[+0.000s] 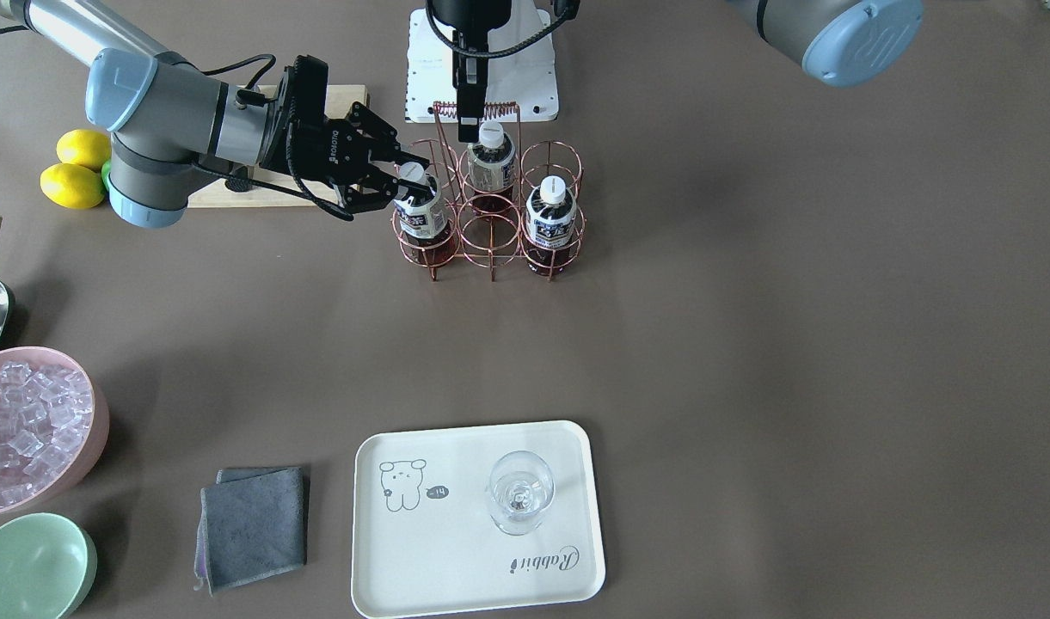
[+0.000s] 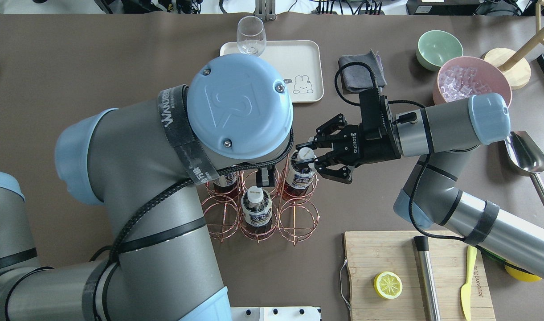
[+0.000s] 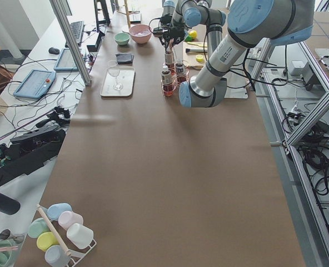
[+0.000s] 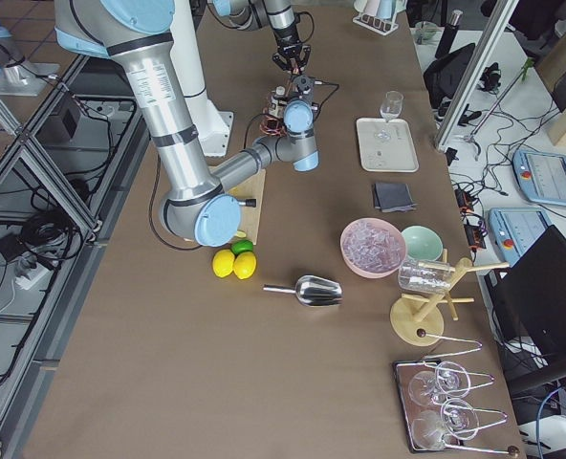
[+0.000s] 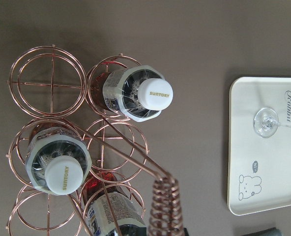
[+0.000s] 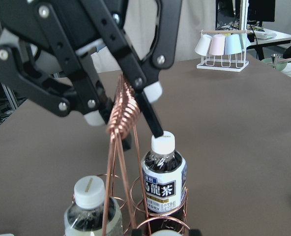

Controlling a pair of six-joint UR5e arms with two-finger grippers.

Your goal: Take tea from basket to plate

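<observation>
The right jaws are drawn in to a narrow gap, with the white cap of one tea between the fingertips. The cap appears to be gripped on both sides. The bottle is seated upright in its ring cell of the basket, at the corner on the robot's right and on the plate's side.

The left jaws stand astride the coiled handle. Whether the handle is pinched or only bracketed cannot be told.

Two more bottles are held in the basket. One is in the middle cell of the row nearer the robot, and the other is at the far corner of the held bottle's row.

The step in hand is judged to be the lift-out. It would be done best as a straight vertical pull, with the bottle kept upright until its base is above the upper ring. A slanted pull could catch the wire and drag the basket across the counter. A firm hold on the handle would guard against that. Because only the cap is held, the body may swing, so the carry should be slow.

The plate lies well apart, across the counter from the robot, with a wine glass standing on it. The bare area beside the bear drawing is the safer place for the bottle to be set down.
</observation>
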